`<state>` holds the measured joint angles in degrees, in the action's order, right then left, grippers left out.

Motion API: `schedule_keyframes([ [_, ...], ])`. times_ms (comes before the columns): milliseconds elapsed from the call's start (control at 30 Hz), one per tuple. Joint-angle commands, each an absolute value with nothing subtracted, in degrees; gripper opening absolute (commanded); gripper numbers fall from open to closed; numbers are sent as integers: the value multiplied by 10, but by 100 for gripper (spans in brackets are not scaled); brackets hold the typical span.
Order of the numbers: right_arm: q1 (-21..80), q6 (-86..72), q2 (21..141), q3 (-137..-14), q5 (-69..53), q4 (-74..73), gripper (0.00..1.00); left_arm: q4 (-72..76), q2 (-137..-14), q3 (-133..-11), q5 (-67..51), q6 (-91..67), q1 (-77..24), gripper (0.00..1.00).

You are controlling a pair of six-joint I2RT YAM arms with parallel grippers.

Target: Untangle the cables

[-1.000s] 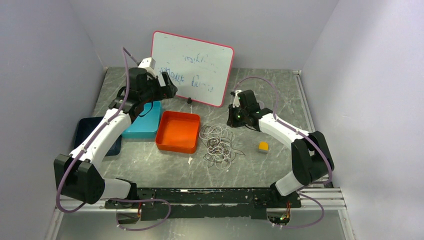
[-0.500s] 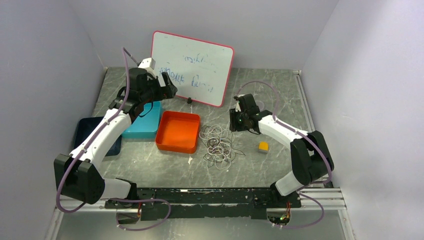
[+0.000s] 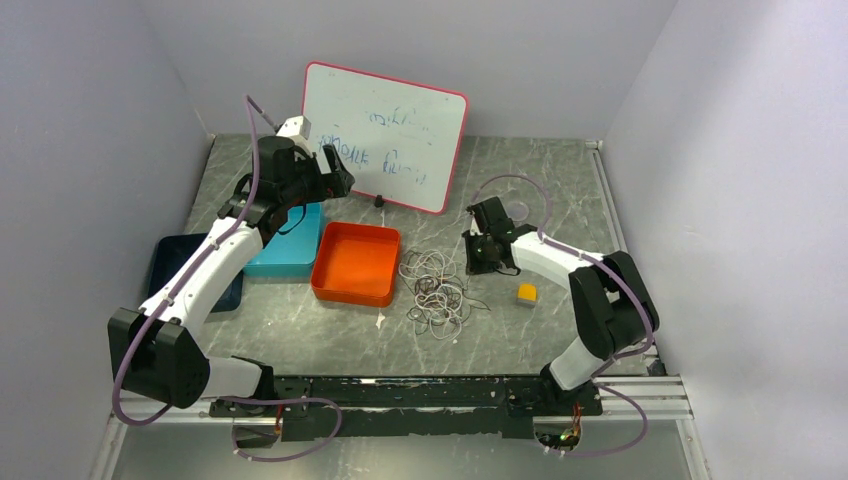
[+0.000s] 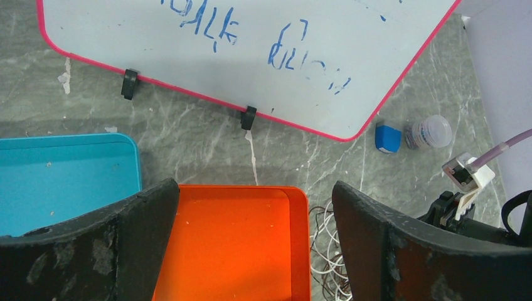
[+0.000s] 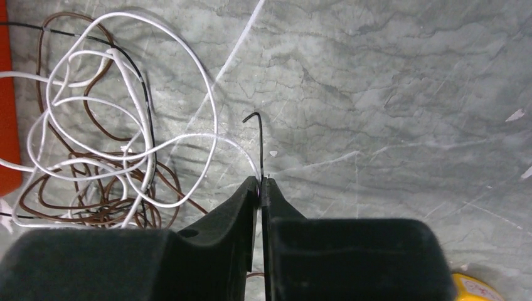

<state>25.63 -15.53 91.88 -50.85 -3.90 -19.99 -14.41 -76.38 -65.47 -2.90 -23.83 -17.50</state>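
The cables lie in a loose tangle of white, brown and black loops on the table, right of the orange tray. My right gripper is low at the pile's right edge. In the right wrist view it is shut on a thin black cable, whose hooked end sticks out past the fingertips; a white loop runs in beside it. The rest of the cables spread to the left. My left gripper hangs open high over the orange tray, holding nothing, with the cables showing by its right finger.
An orange tray, a teal tray and a dark blue tray sit at the left. A whiteboard leans at the back. A yellow block lies right of the pile. A blue cube and small jar stand behind.
My right gripper has come down and nearer, to the pile's right edge, and has shut on the black cable end. The left arm has not moved.
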Motion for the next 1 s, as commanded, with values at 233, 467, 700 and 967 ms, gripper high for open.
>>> schedule_keyframes([
  [233, 259, -158, 827, -520, -9, -173, 0, -123, -771, -658, -38, -244, -178, 99],
  [467, 259, -147, 787, -549, -21, -178, 0, -108, -781, -659, -72, -244, -182, 99],
  [700, 259, -148, 796, -552, -43, -168, 0, -96, -790, -648, -72, -251, -206, 100],
  [967, 259, -162, 853, -525, -18, -170, 4, -94, -787, -638, -67, -247, -209, 99],
])
